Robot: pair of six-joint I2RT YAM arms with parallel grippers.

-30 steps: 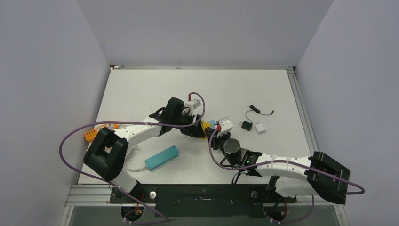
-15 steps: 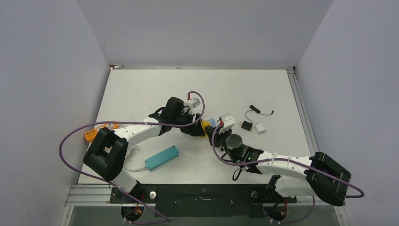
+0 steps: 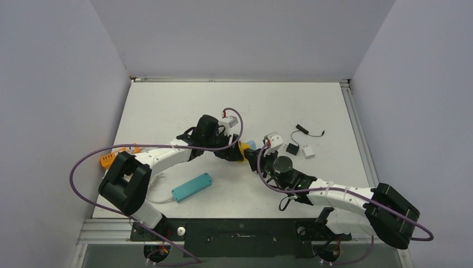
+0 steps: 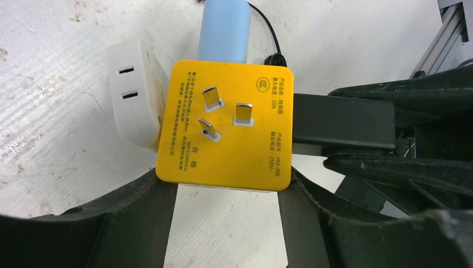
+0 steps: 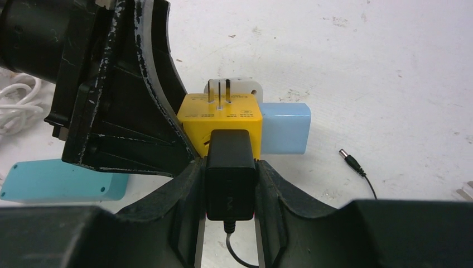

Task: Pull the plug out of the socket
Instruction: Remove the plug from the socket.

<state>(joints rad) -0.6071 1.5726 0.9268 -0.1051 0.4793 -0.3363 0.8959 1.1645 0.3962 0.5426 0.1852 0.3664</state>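
The plug (image 5: 230, 173), a black block, sat seated in one face of the yellow socket (image 5: 223, 124) near the middle of the desk (image 3: 167, 106). We saw the right tool (image 5: 230, 190) pinching the plug, one finger pressed against each of its flanks, with the plug's thin cord trailing out below between them. We saw the left tool (image 4: 226, 192) clamped on the socket from the opposite side, its fingers (image 4: 136, 215) touching the yellow body's lower corners. The socket's pronged face, bearing three metal blades, was turned toward the left wrist camera. We noted two more things held in the socket: a pale blue adapter (image 4: 224, 30) on one side and a white adapter (image 4: 134, 95) on another. A teal box (image 3: 192, 187) lay on the desk nearer the arm bases, well apart from the socket. A small black adapter (image 3: 291, 148) and a white one (image 3: 308, 151) lay beside each other to the right, near a loose black lead (image 3: 305, 131).
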